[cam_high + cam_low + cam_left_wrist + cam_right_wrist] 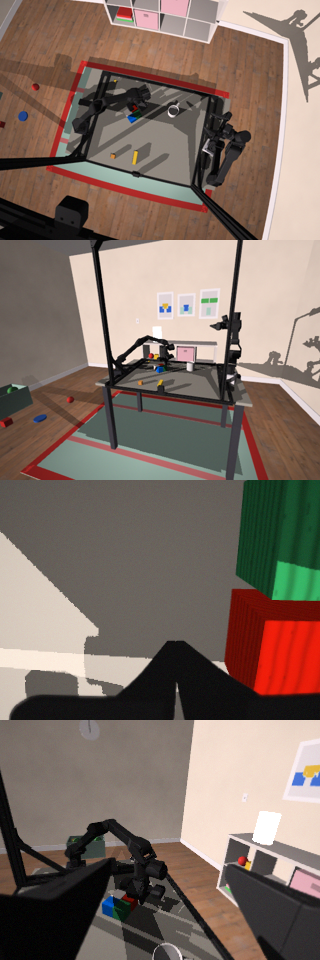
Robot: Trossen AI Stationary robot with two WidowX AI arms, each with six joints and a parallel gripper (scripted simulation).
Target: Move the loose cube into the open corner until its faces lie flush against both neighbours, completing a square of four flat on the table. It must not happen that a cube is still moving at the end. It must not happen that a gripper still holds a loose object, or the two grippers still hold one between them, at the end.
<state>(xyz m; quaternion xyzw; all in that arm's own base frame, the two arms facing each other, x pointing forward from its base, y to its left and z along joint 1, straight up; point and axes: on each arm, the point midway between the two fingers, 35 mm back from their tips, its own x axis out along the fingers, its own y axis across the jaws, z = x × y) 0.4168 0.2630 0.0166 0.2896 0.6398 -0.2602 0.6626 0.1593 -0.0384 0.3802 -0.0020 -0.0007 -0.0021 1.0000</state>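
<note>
A blue cube (131, 118) (159, 369) (107, 907), a green cube (137, 114) (300, 530) (121, 910) and a whitish cube (127, 112) (118, 895) stand grouped on the table. The red cube (134, 107) (290, 655) (131, 900) is beside the green one. In the left wrist view a narrow step shows between red and green, their side faces slightly out of line; contact with the white cube is hidden. My left gripper (175, 648) is shut and empty, low beside the red cube's outer side; touching is not visible. My right gripper (208, 120) is open and empty, high in the air.
A white mug (171, 115) (190, 366) stands to the right of the cubes in the top view. An orange block (112, 156) (140, 382) and a yellow bar (134, 157) (160, 382) lie near the front edge. Black frame posts stand around the table.
</note>
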